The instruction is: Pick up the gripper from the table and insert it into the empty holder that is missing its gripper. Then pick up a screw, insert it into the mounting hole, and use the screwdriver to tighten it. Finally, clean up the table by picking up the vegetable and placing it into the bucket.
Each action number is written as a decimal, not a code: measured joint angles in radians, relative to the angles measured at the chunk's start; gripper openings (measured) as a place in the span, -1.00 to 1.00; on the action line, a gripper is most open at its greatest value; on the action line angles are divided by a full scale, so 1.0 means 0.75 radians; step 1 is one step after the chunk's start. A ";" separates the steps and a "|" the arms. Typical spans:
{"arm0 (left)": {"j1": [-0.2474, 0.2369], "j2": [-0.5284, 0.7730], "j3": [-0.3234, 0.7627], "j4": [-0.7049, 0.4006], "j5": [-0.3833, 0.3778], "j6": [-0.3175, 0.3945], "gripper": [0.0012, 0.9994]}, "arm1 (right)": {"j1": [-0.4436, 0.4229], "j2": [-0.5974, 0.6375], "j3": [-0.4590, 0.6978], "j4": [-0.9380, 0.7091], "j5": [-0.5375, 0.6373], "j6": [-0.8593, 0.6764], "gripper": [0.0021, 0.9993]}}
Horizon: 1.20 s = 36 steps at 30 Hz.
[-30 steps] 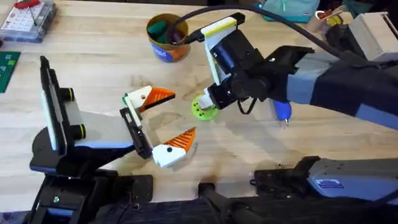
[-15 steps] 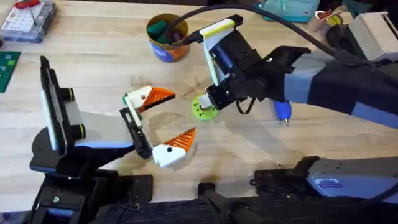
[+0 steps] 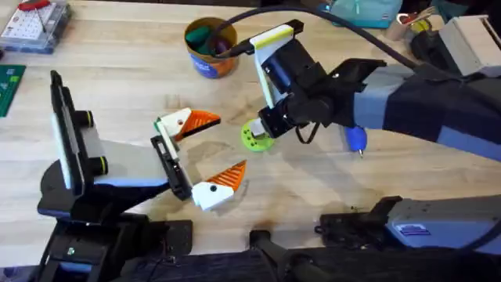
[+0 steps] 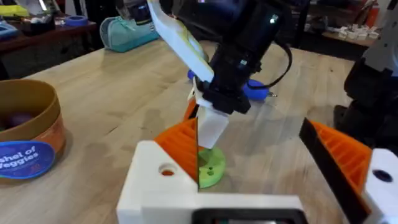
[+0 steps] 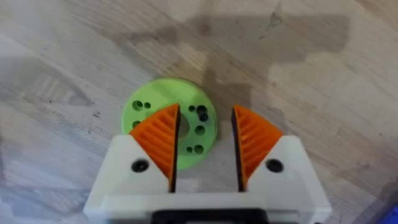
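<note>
A green disc with several small holes lies flat on the table, also seen from overhead. My right gripper hangs just above it, open, its orange pads over the disc's edge and nothing held. A dark speck sits at one hole; I cannot tell what it is. The blue screwdriver lies partly under the right arm. The bucket at the back holds green and dark vegetable pieces. My left gripper rests open left of the disc. The holder is the finger mount on my left gripper.
A clear parts box stands at the far left corner, with a green board below it. Clutter lines the back right edge. Bare wood stretches between the bucket and the left arm.
The right arm's forearm has shifted very slightly. Its gripper stays over the green disc, and the left arm has not moved.
</note>
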 joint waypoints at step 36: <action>0.000 0.000 0.000 0.000 -0.001 0.000 0.98 | 0.000 0.031 0.006 -0.008 -0.017 0.001 -0.41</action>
